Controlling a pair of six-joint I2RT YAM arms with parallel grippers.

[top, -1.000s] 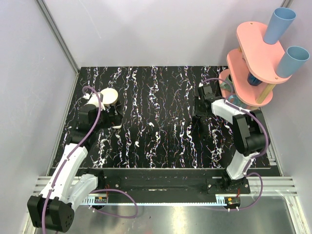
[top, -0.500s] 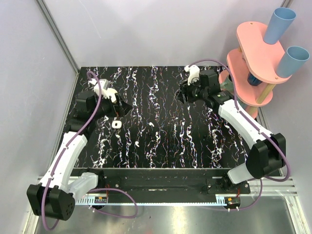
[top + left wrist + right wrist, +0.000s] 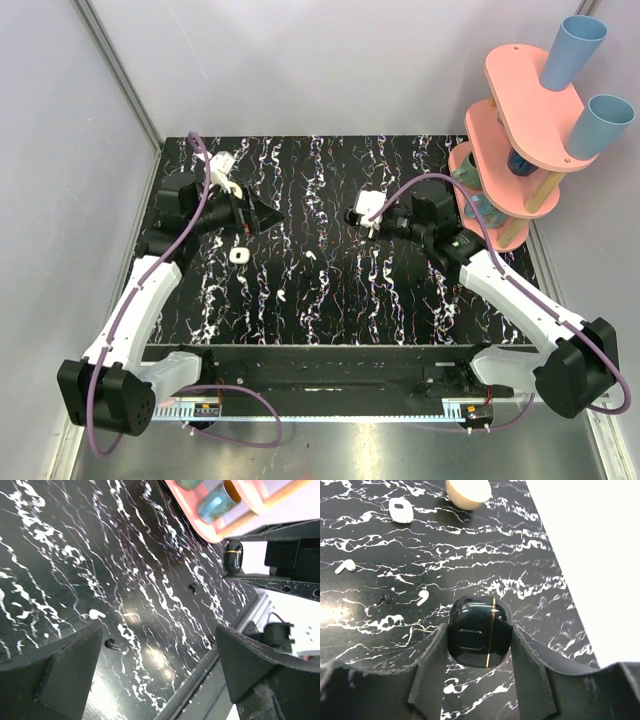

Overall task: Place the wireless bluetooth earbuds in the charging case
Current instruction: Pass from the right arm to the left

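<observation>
You are seeing your right gripper (image 3: 479, 630) pinching a glossy black rounded case with a thin gold seam (image 3: 470, 642). Its two fingers are pressing on the case's left and right sides in the right wrist view, and it is hanging over the black tabletop veined with white (image 3: 400, 300), just right of centre in the top view. Your left gripper (image 3: 159, 630) is standing spread wide with nothing between its fingers. It is hovering over the upper left part of the table in the top view and facing the right arm, so the black case is showing in the upper right of the left wrist view. The cream round puck-shaped object is resting on the table at the top edge of the right wrist view. Only part of it is showing there, and in the top view you cannot pick it out beside the left arm. The two tiny white glossy wireless earbuds (image 3: 423, 596) are lying loose on the table, well apart from the cream object. One is sitting just beyond the black case in the right wrist view, and the second earbud (image 3: 345, 566) is lying near the left edge. A small white oval piece (image 3: 401, 510) is lying between them and the cream object. A tiered pink stand (image 3: 520, 110) carrying blue cups (image 3: 578, 45) is standing at the upper right of the top view.
</observation>
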